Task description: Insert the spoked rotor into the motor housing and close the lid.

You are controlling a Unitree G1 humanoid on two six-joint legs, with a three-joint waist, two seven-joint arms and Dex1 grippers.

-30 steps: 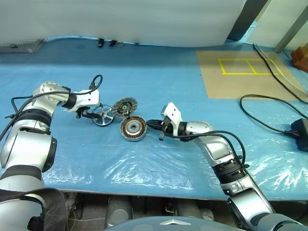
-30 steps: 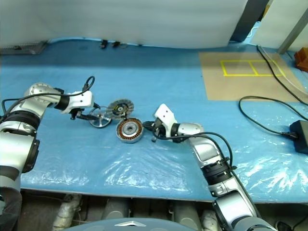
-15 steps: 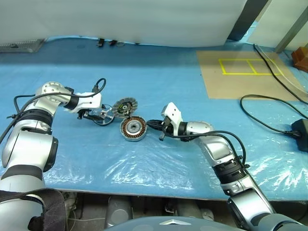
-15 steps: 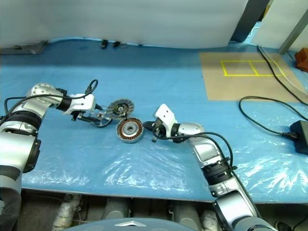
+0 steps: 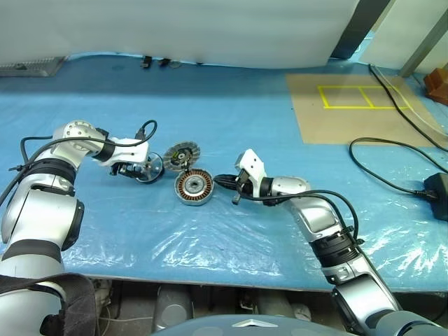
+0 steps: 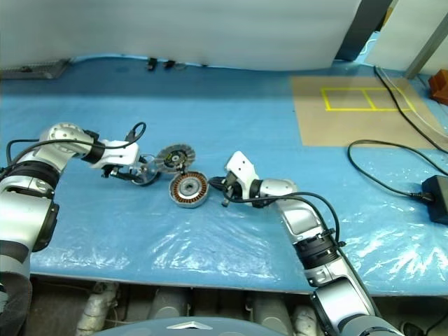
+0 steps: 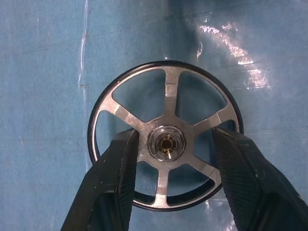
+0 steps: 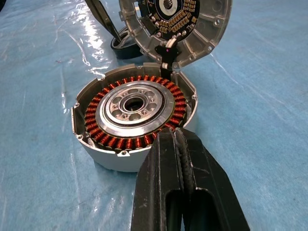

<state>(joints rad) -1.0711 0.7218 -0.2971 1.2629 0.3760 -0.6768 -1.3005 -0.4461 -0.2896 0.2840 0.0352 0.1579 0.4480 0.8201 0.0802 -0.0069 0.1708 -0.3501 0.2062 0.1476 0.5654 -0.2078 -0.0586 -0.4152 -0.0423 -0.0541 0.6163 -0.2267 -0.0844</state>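
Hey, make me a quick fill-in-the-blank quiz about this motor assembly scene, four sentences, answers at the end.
1. The left tool has its two black fingers on either side of the hub of the black-rimmed wheel with ____ silver spokes.
2. The winding ring inside the round silvery motor housing is coloured ____.
3. The right tool to the right of the housing has its fingers ____.
4. The round grey lid stands ____ at the housing's far edge, not closed.

Missing words: six; copper-orange; shut; tilted up
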